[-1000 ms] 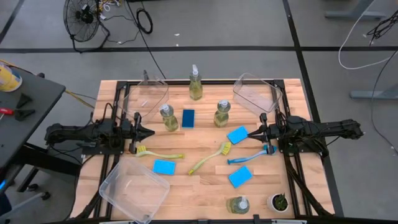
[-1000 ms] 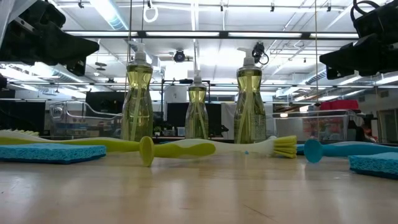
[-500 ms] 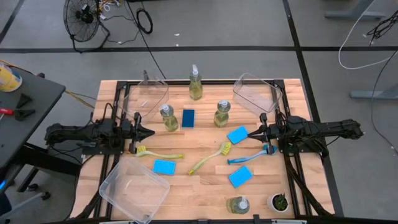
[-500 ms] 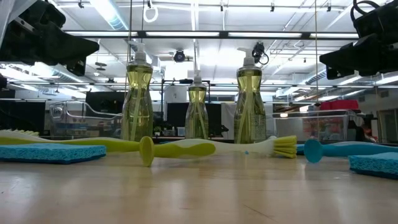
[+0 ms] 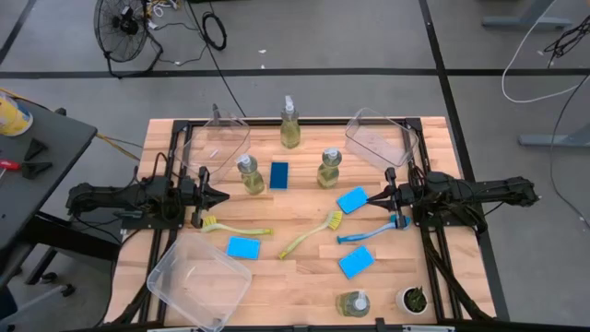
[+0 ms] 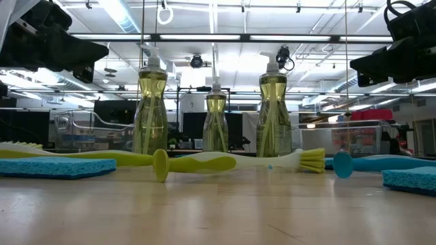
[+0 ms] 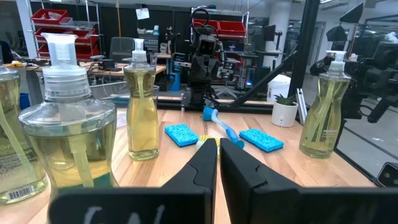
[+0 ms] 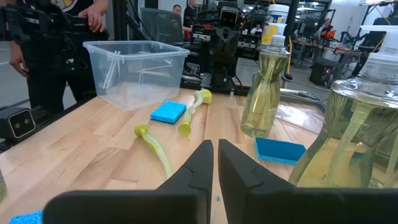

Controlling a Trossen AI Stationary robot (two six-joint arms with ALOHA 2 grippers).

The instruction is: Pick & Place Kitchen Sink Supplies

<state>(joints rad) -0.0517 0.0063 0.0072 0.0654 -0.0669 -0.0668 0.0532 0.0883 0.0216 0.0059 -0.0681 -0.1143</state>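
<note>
Sink supplies untouched btwn left gripper (image 5: pixel 224 196) & right gripper (image 5: pixel 371 196), both level, fingers pressed together.

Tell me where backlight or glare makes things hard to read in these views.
Low view: bright ceiling lights backlight the clear pump bottles of yellow-green soap, leaving both arms dark silhouettes. High view: even light, soft shadows. Left wrist view: the nearest bottle looms blurred.

Place: a robotics lab or workshop hall, not a home kitchen.
Floor: bare grey concrete with dark taped lines is showing around the wooden worktop (image 5: pixel 304 267).
Upper left: a floor fan (image 5: pixel 123 26) and loose cables are lying about.
Ceiling: strip lights (image 6: pixel 122 13) are glowing over open pipework.
Background: red storage bins (image 7: pixel 59 17) are sitting on shelving, and people (image 8: pixel 37 43) are standing nearby.
</note>
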